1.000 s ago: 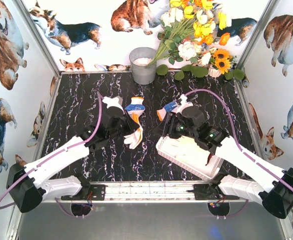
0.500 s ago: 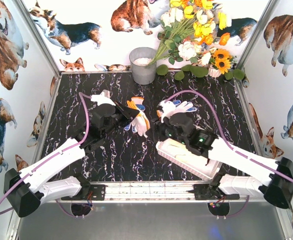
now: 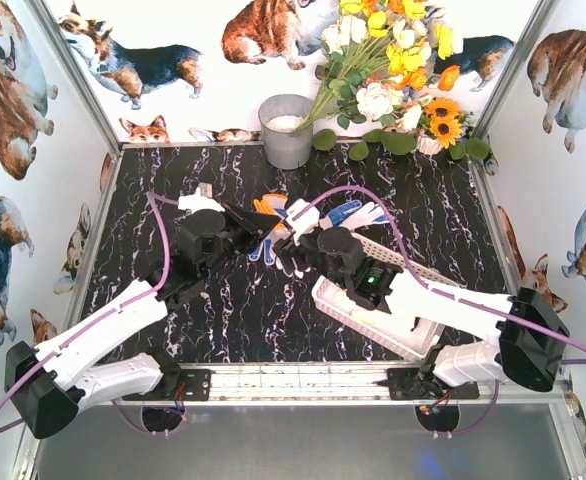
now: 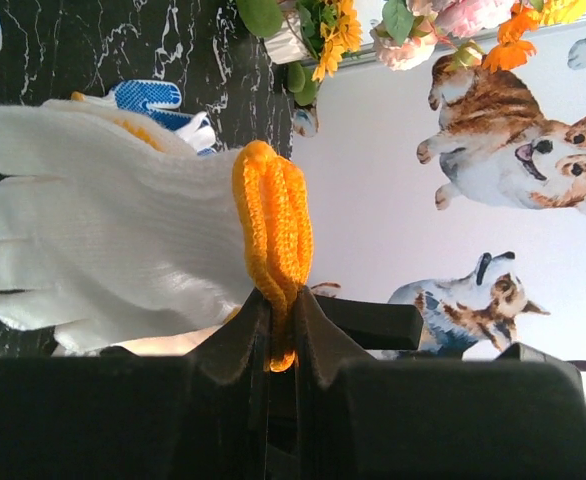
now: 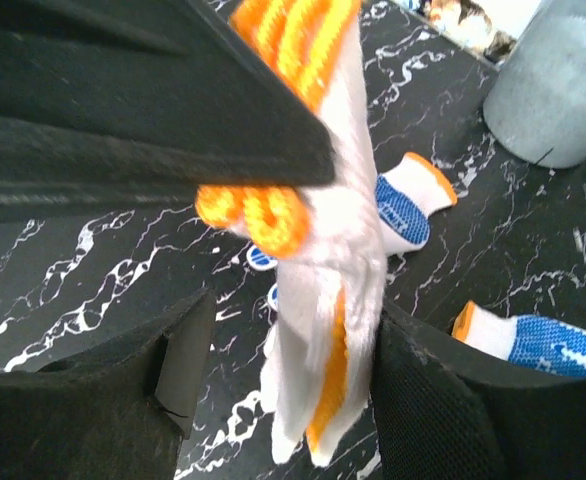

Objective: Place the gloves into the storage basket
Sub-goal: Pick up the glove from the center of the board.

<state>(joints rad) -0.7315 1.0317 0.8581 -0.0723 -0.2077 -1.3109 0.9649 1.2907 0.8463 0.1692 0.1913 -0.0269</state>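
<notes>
The left gripper [image 4: 283, 300] is shut tight on the orange cuff [image 4: 273, 220] of 1 white glove [image 4: 103, 220], so it hangs in the air. The right gripper [image 5: 293, 370] sits wide open around it, holding nothing, maybe to carry it to the storage basket [image 3: 335, 305] nearby

— What stands beyond the jaws?
— A grey metal bucket [image 3: 286, 130] against the back wall, ahead of both pairs. Right of it is a bouquet [image 3: 388, 60] of yellow, white and orange flowers.
— And around them?
— Black marbled tabletop [image 3: 443, 200] beneath the jaws, corgi-print walls [image 3: 13, 90] on three sides.
</notes>
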